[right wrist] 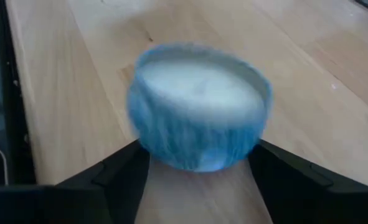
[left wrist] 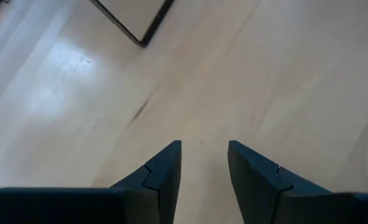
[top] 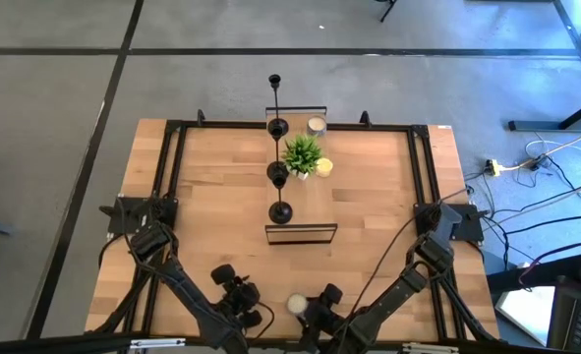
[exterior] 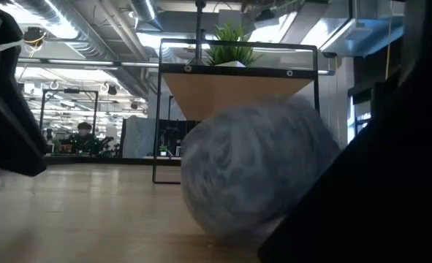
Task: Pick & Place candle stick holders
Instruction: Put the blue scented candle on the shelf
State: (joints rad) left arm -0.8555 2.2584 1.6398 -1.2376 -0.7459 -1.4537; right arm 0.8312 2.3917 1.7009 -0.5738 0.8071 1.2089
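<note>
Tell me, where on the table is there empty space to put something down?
The bare wood left of the shelf is free, and so is the wood to its right. It is crowded along the shelf, with three candle stick holders, a plant and candles. The near edge holds both grippers and a white candle.

A pale wooden counter (top: 369, 226) in a black metal frame stands on a grey concrete floor (top: 54, 147) crossed by dark lines; cables (top: 526, 167) trail there, and beyond lies an open hall with ceiling pipes (exterior: 77, 29) and strip lights
</note>
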